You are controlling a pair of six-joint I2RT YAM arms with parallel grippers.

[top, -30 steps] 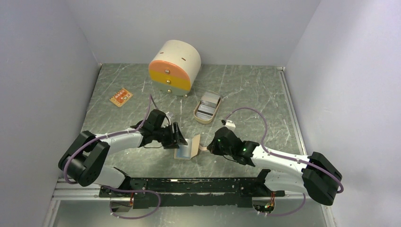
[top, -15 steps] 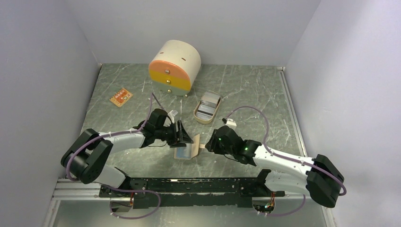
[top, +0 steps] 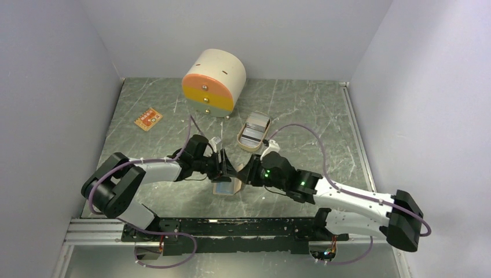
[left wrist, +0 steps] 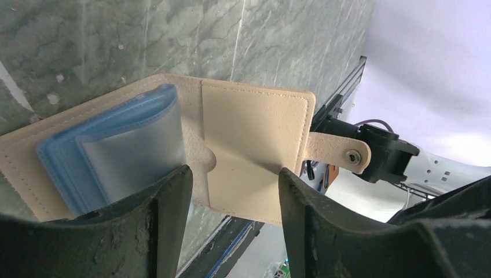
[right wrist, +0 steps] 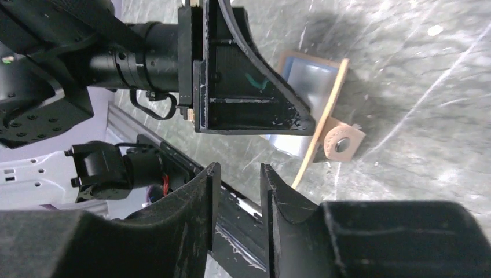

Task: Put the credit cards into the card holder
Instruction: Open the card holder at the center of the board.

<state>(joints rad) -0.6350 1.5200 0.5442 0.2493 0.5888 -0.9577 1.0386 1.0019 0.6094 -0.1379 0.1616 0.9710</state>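
Card holder (left wrist: 255, 145) lies open on table (top: 301, 110), between both grippers. Left gripper (left wrist: 231, 176): jaws wide apart, over it. Right gripper (right wrist: 238, 171): jaws narrowly apart, nothing between, near snap tab (right wrist: 341, 142).

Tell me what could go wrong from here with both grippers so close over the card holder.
1. The left gripper and right gripper hover very close together above the card holder, so they might bump each other.
2. The card holder lies half open with nothing pinning it, so a nudge could slide it or flip it shut.
3. Its blue sleeves bulge upward and might snag anything pushed in beside them.
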